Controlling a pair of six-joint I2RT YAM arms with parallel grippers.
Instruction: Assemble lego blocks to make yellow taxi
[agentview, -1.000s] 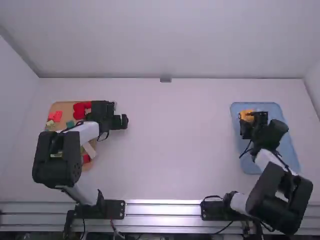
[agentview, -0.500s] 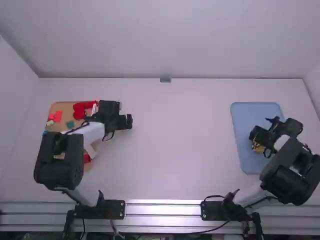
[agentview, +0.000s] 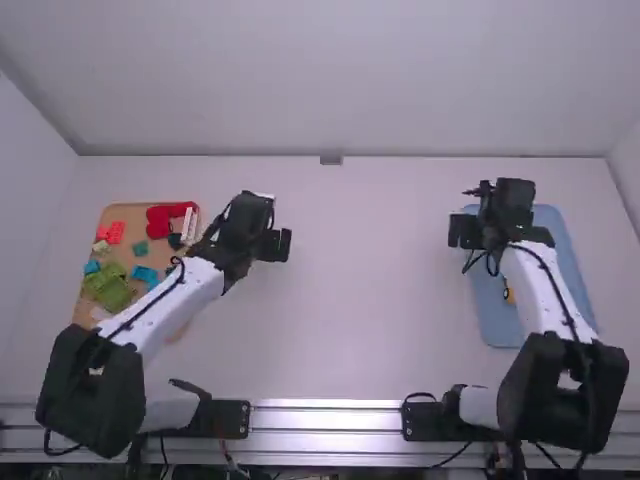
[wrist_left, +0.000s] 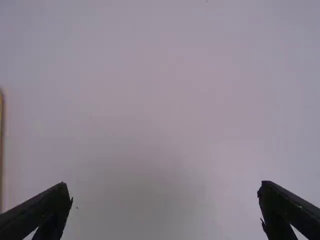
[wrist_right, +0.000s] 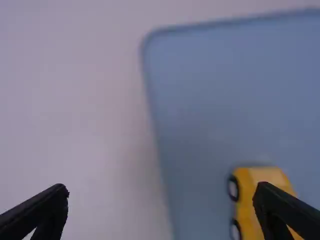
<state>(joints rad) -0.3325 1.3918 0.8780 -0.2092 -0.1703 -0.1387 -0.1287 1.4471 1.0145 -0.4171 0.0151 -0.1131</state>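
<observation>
I can read no text, label, brand, number or sign, either close by me or farther off.

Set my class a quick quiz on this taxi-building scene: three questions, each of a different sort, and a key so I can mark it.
1. Multiple choice. What does the yellow vehicle with dark wheels rest on?
a) the bare tabletop
b) the blue tray
c) a red block

2. True or false. The left end effector is shut on a block.

3. Fill the gap. In the high view, the green blocks lie on the ____ tray.

Key: 1 b; 2 false, its fingers are apart with nothing between them; 3 brown.
</observation>
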